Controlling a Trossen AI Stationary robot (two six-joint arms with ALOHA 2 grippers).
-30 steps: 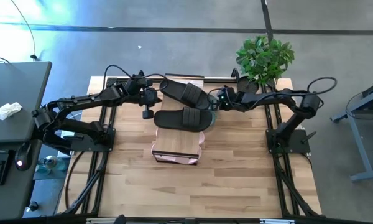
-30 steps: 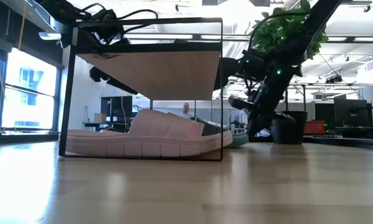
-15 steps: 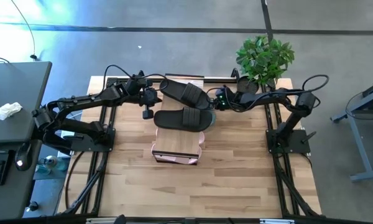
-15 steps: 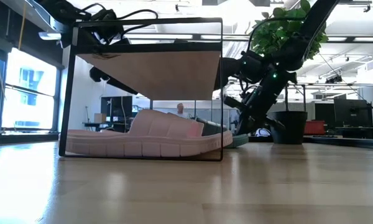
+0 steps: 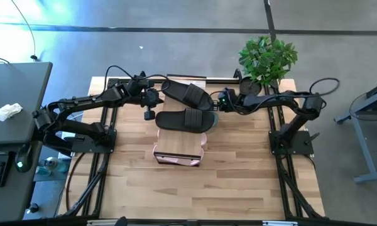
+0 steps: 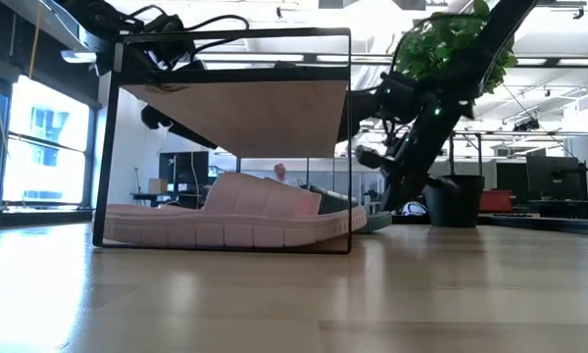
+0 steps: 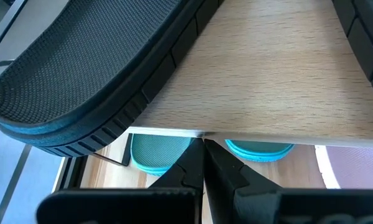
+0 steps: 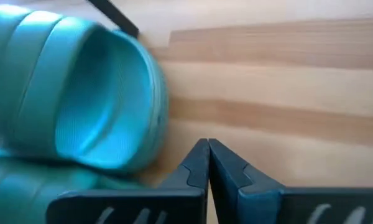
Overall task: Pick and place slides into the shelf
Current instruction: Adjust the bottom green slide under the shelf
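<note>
The shelf (image 5: 176, 141) stands mid-table, with two black slides (image 5: 187, 94) (image 5: 183, 120) lying on its plank top. Pink slides (image 6: 235, 221) rest sole-down on the table under it, and green slides (image 8: 81, 93) lie on the table by its far right corner. My left gripper (image 7: 204, 143) is shut at the plank's left edge (image 7: 199, 133). My right gripper (image 8: 208, 146) is shut and slants down at the table just beside the nearer green slide, with a strip of bare wood between them. My left gripper's shut fingertips stand right at the edge of the shelf's plank (image 7: 199, 133), slanting down from the table's left. I cannot tell whether they touch it.
A potted plant (image 5: 267, 59) stands at the table's far right corner, behind my right arm. The shelf's thin black frame (image 6: 351, 147) rises next to the green slides. The near half of the table (image 5: 239, 182) is bare wood.
</note>
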